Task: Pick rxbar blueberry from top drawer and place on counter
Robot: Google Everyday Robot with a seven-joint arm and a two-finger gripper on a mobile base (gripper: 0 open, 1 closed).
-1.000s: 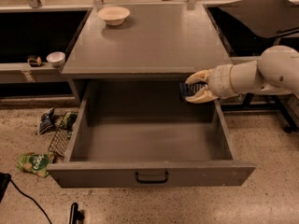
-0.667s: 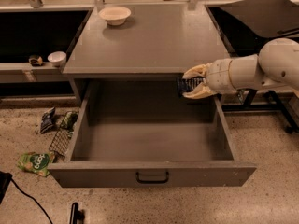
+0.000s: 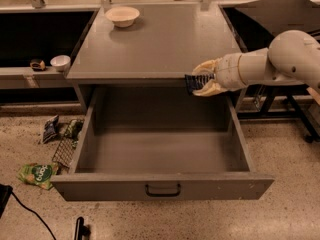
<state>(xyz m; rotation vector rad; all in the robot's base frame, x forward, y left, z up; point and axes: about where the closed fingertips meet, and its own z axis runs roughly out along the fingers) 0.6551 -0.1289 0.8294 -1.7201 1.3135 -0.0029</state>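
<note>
The arm reaches in level from the right, its claw [image 3: 200,79] clamped on the rxbar blueberry [image 3: 190,83]. The counter [image 3: 150,49] edge is just behind, and the top drawer [image 3: 160,184] lies open below.

The gripper [image 3: 200,80], hanging at the front right edge of the counter [image 3: 150,44] above the top drawer [image 3: 160,151], is covering part of the rxbar blueberry [image 3: 190,83] it's clamping, but much of it is poking out (print's too tiny to read). The arm [image 3: 295,54] is getting chopped off by the right edge. A small dark blob [image 3: 36,64] on the left shelf [image 3: 15,77] is looking too small to identify, and a black thing [image 3: 3,196] is running off the left edge.
</note>
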